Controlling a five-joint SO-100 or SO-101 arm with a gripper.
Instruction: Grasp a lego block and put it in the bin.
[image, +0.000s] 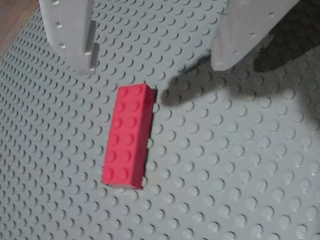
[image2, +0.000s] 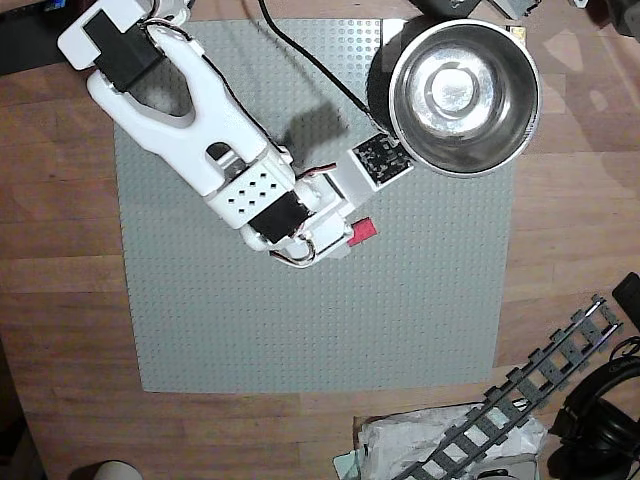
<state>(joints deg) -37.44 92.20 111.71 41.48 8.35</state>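
Lying flat at the centre of the wrist view, the lego block is a long, narrow red-pink brick with two rows of studs, its glossy plastic resting on the grey studded baseplate. It runs from just below the frame's upper middle toward the lower left. The gripper hangs above its top end with its white fingers spread wide apart and gripping nothing: one matte, perforated finger at upper left, the other a smooth rounded tip at upper right. The block's far end sits roughly between them, which I judge to be a line-up for closing across its narrow width. A dark shadow falls beside the brick's top right corner.

In the overhead view only a small red corner of the brick shows beside the white arm. The bin, a round, mirror-bright steel bowl with a thin rim, sits at the upper right, overlapping the baseplate's corner. Wooden surface surrounds the plate, and a grey toy track piece lies at lower right.
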